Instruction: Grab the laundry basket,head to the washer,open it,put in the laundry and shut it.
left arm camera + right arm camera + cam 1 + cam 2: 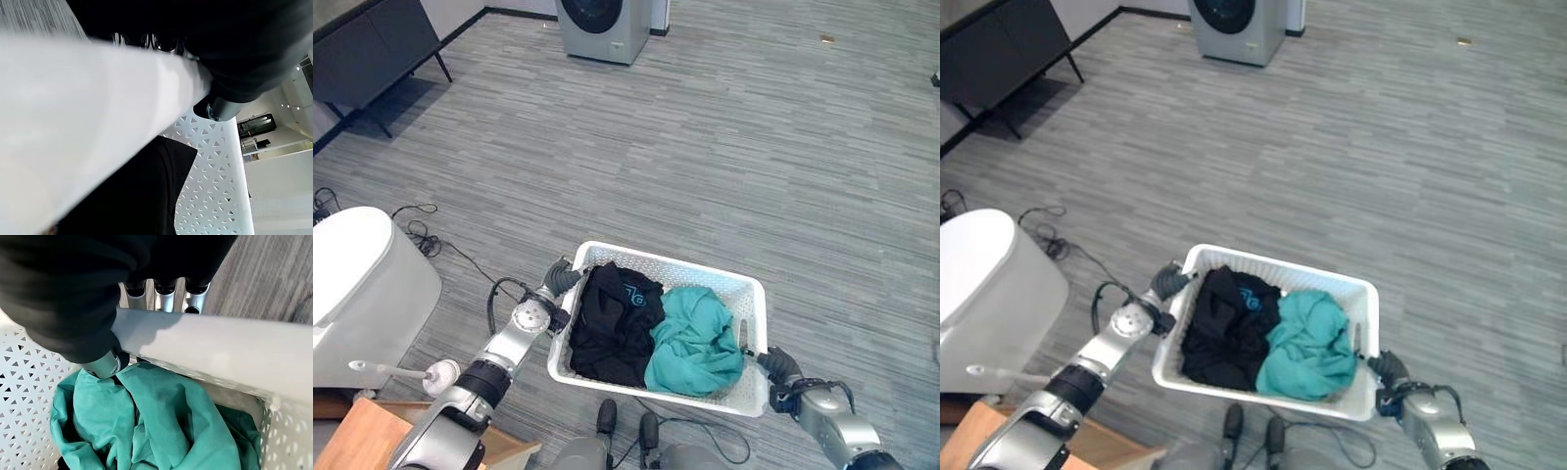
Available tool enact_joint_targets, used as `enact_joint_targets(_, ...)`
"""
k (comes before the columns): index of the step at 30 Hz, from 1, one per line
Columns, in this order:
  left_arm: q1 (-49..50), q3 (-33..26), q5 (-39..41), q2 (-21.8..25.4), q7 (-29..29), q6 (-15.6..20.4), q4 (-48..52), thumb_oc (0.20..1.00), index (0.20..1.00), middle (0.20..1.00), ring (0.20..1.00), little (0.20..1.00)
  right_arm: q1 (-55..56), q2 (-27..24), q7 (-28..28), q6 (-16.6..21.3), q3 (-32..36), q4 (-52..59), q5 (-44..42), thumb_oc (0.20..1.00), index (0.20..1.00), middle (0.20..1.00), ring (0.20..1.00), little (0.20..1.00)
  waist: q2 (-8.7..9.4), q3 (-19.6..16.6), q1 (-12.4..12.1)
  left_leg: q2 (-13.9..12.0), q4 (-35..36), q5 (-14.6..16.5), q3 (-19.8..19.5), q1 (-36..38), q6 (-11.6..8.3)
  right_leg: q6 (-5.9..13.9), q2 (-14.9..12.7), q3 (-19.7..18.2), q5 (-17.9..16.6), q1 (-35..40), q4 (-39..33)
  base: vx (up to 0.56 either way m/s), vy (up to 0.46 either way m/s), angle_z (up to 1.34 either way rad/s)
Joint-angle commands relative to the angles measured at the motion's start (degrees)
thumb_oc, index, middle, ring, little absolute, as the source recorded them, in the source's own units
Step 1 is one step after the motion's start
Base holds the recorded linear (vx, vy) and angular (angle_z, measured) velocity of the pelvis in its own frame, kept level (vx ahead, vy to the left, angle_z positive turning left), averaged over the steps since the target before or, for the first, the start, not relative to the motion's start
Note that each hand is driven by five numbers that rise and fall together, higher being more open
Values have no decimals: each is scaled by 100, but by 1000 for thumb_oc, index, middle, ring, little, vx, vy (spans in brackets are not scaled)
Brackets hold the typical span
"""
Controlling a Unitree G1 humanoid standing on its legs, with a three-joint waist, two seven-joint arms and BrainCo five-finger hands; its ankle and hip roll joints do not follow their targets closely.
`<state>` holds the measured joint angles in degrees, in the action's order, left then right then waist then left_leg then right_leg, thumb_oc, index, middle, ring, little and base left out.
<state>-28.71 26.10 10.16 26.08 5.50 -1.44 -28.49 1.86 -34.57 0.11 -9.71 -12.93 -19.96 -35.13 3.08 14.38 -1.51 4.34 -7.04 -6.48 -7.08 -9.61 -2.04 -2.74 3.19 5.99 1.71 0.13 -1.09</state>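
Laundry basket (751, 294): white perforated plastic, rectangular with rounded corners, held above grey striped floor (754, 147). Contents: crumpled black garment (612, 328) beside teal garment (695, 343). Left hand (560, 277) clenched on one end rim, right hand (773, 364) on the opposite rim, fingers over the edge, thumb inside. Washer (602, 24): grey, boxy, round dark door, far ahead.

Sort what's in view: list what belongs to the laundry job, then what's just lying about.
Job:
basket, held at both ends
black garment in it
teal garment in it
washer, far across the floor
left robot hand
right robot hand

Lying about:
dark cabinet
white bin
brush
wooden board
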Motion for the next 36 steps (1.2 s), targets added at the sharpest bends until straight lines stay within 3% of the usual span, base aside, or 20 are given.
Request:
enact_joint_targets(1, -860, 116, 43, -324, 113, 447, -39, 200, 200, 200, 200, 200, -360, -23, 552, 769, 171, 1421, -689, 200, 200, 200, 200, 200, 334, -165, -98, -375, -1070, 593, 460, -881, 30, 467, -191, -186, 573, 506, 389, 258, -58, 27)
enact_joint_targets(2, -863, 118, 44, -324, 114, 447, -42, 200, 200, 200, 200, 200, -361, -22, 551, 768, 172, 1422, -690, 200, 200, 200, 200, 200, 344, -160, -98, -365, -1065, 598, 465, -869, 33, 470, -201, -186, 582, 517, 386, 438, -7, 34)
enact_joint_targets(3, -948, 130, 32, -216, 169, 437, -124, 200, 200, 200, 200, 200, -451, -63, 534, 793, 136, 1429, -696, 200, 200, 200, 200, 200, 320, -212, -170, -523, -447, 344, 494, -962, 11, 494, -175, -166, 675, 659, 354, 378, 52, 38)
enact_joint_targets(6, -1000, 115, 65, -92, 193, 458, -184, 200, 200, 200, 200, 200, -745, -107, 484, 837, 54, 1335, -665, 200, 200, 200, 200, 200, 329, -265, -296, -695, 617, 92, 616, -1259, -80, 554, -221, -228, 875, 1005, 288, 440, 98, 17)
enact_joint_targets(9, -928, 57, 115, -63, 207, 481, -172, 200, 200, 200, 200, 200, -871, -41, 465, 830, -5, 1282, -615, 200, 200, 200, 200, 200, 308, -403, -386, -782, 867, 29, 861, -1101, -93, 655, -309, -316, 971, 1281, 277, 534, 206, -7)
enact_joint_targets(10, -883, 46, 112, -68, 235, 478, -157, 200, 200, 200, 200, 200, -843, 50, 392, 811, 26, 1267, -509, 200, 200, 200, 200, 200, 304, -515, -434, -759, 721, -155, 875, -1032, -47, 724, -395, -367, 932, 1413, 383, 593, 261, -32)
enact_joint_targets(12, -755, 50, 149, -12, 228, 500, -98, 200, 200, 200, 200, 200, -849, 326, 441, 828, -57, 1292, -461, 200, 200, 200, 200, 200, 402, -639, -475, -465, 429, -36, 1038, -762, 203, 1038, -684, -433, -44, 991, 1744, 712, 356, -57)
enact_joint_targets(14, -614, 37, 135, 50, 209, 471, -5, 200, 200, 200, 200, 200, -938, 505, 446, 821, -144, 1200, -389, 200, 200, 200, 200, 200, 358, -559, -392, -367, 422, 197, 1106, -391, 407, 1239, -733, -478, -753, 496, 3011, 450, 258, -41)
enact_joint_targets(16, -543, 18, 156, 64, 182, 443, 37, 200, 200, 200, 200, 200, -950, 589, 419, 815, -147, 1154, -333, 200, 200, 200, 200, 200, 270, -540, -343, -413, 439, 268, 1140, -221, 451, 1287, -752, -391, -860, 268, 3394, 277, 150, -33)
enact_joint_targets(18, -505, -38, 137, 92, 173, 401, 32, 200, 200, 200, 200, 200, -927, 704, 387, 765, -102, 1116, -222, 200, 200, 200, 200, 200, 112, -443, -188, -472, 558, 446, 1184, 258, 506, 1197, -1030, 43, -795, -241, 3756, 496, 182, 2)
enact_joint_targets(19, -496, -55, 88, 53, 137, 390, -17, 200, 200, 200, 200, 200, -848, 727, 386, 775, -46, 1117, -219, 200, 200, 200, 200, 200, 11, -387, -37, -447, 661, 574, 1126, 618, 457, 1047, -1054, 407, -313, -607, 3280, 603, 143, -1)
enact_joint_targets(21, -477, -56, 17, 55, 97, 371, -25, 200, 200, 200, 200, 200, -710, 709, 401, 760, 78, 1172, -266, 200, 200, 200, 200, 200, -16, -395, 86, -412, 670, 677, 1064, 781, 395, 1008, -997, 554, -113, -710, 2567, 404, 17, 4)
enact_joint_targets(23, -475, -55, 16, 52, 97, 372, -26, 200, 200, 200, 200, 200, -703, 707, 401, 759, 79, 1176, -266, 200, 200, 200, 200, 200, -22, -374, 107, -415, 670, 690, 1039, 813, 389, 1006, -993, 582, -103, -657, 2545, 255, -53, 52)
enact_joint_targets(24, -451, -87, -71, 33, 98, 367, -41, 200, 200, 200, 200, 200, -519, 673, 367, 776, 268, 1226, -334, 200, 200, 200, 200, 200, -25, -391, 254, -367, 797, 896, 839, 1145, 292, 1010, -884, 442, -94, -922, 1272, 495, -116, 66)
enact_joint_targets(26, -500, -163, -242, -45, 127, 423, -124, 200, 200, 200, 200, 200, -134, 631, 394, 733, 550, 1379, -393, 200, 200, 200, 200, 200, -28, -384, 479, -339, 935, 1156, 561, 1540, 256, 1209, -916, -275, -562, -1376, 102, 700, -151, 68)
enact_joint_targets(27, -536, -161, -331, -124, 192, 445, -206, 200, 200, 200, 200, 200, -24, 656, 418, 751, 589, 1435, -398, 200, 200, 200, 200, 200, -15, -369, 530, -347, 924, 1258, 501, 1654, 239, 1274, -971, -432, -734, -1562, -163, 479, -102, 65)
enact_joint_targets(31, -487, -161, -489, -221, 193, 458, -255, 200, 200, 200, 200, 200, 253, 619, 528, 753, 709, 1586, -388, 200, 200, 200, 200, 200, -43, -393, 632, -413, 862, 1646, 373, 2160, 181, 1376, -1029, -166, -865, -1787, -377, 500, -159, 67)
enact_joint_targets(33, -430, -134, -472, -324, 155, 479, -289, 200, 200, 200, 200, 200, 455, 524, 572, 717, 781, 1660, -393, 200, 200, 200, 200, 200, 73, -588, 747, -452, 711, 1923, 283, 2603, 89, 1330, -1006, -100, -1131, -1500, -143, 692, -300, 99)
enact_joint_targets(35, -372, -134, -459, -359, 119, 491, -259, 200, 200, 200, 200, 200, 508, 480, 632, 706, 801, 1700, -413, 200, 200, 200, 200, 200, 29, -661, 790, -586, 544, 1896, 324, 2662, 9, 1300, -944, -74, -1147, -1442, 13, 479, -230, 48)
enact_joint_targets(36, -296, -139, -411, -418, 121, 508, -256, 200, 200, 200, 200, 200, 497, 420, 653, 700, 757, 1671, -424, 200, 200, 200, 200, 200, -47, -743, 846, -749, 118, 1661, 362, 2631, -91, 1221, -818, -79, -1079, -1410, 195, 375, -226, 25)
